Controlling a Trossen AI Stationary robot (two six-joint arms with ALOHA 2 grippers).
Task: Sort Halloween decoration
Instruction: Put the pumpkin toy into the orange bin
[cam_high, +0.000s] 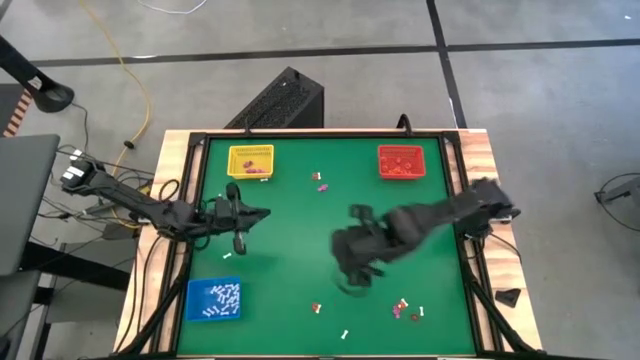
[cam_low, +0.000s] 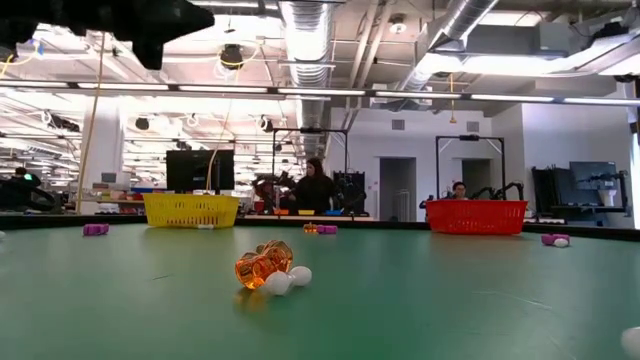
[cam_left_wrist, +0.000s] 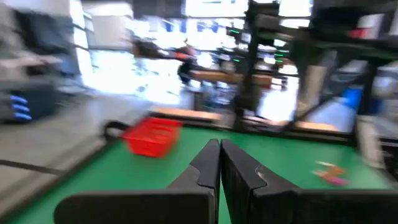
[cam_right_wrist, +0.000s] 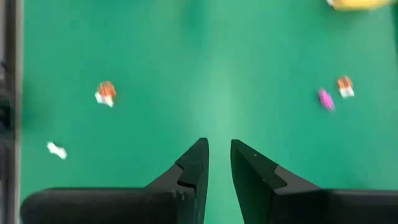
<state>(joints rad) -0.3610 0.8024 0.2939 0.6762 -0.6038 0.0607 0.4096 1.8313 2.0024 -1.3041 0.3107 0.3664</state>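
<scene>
The Halloween decoration lies scattered on the green table as tiny trinkets: a pink-and-white pair (cam_high: 321, 182) at the far middle, a white one (cam_high: 228, 256) left, and several near the front (cam_high: 403, 308). In the low view an orange piece (cam_low: 264, 266) lies against white ones. My left gripper (cam_high: 240, 238) hangs shut above the table's left part, its fingers (cam_left_wrist: 211, 165) pressed together with nothing between them. My right gripper (cam_high: 352, 280) hovers over the table's middle, tilted down, its fingers (cam_right_wrist: 198, 163) slightly apart over bare green, holding nothing.
A yellow tray (cam_high: 250, 160) stands at the far left, a red tray (cam_high: 402, 161) at the far right, and a blue tray (cam_high: 213, 299) with white pieces at the near left. Bare green table lies between the arms. People stand in the room beyond (cam_low: 314, 185).
</scene>
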